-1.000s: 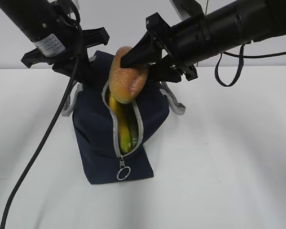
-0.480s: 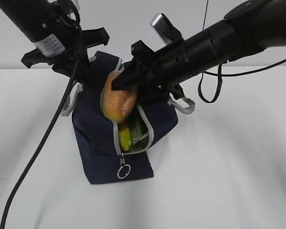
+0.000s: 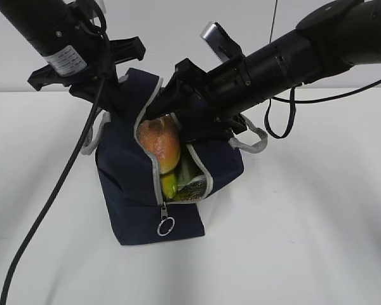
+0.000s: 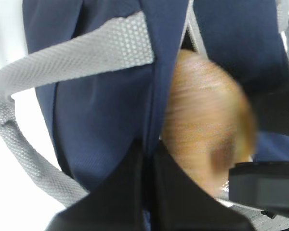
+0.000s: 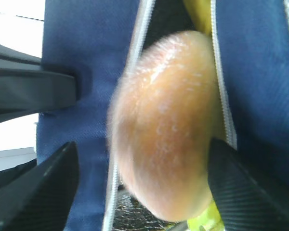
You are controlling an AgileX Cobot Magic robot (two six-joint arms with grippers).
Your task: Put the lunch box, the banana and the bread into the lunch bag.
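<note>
Left hand (image 4: 149,192) is pinched tight on the lunch bag (image 3: 124,171) edge to hold its mouth wide, while the right hand (image 5: 139,192), seemingly spread wide, crowds the bread (image 3: 160,143) wedged in the opening above the banana (image 3: 169,184).

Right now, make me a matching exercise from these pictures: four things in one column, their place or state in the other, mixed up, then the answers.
1. bread
2. banana
3. left pincer
4. ring pull

A. hangs at the lunch bag's front
B. yellow, low in the opening
C. pinches the bag's rim
D. halfway into the opening

Pairs: 1-D, 2-B, 3-C, 4-A
</note>
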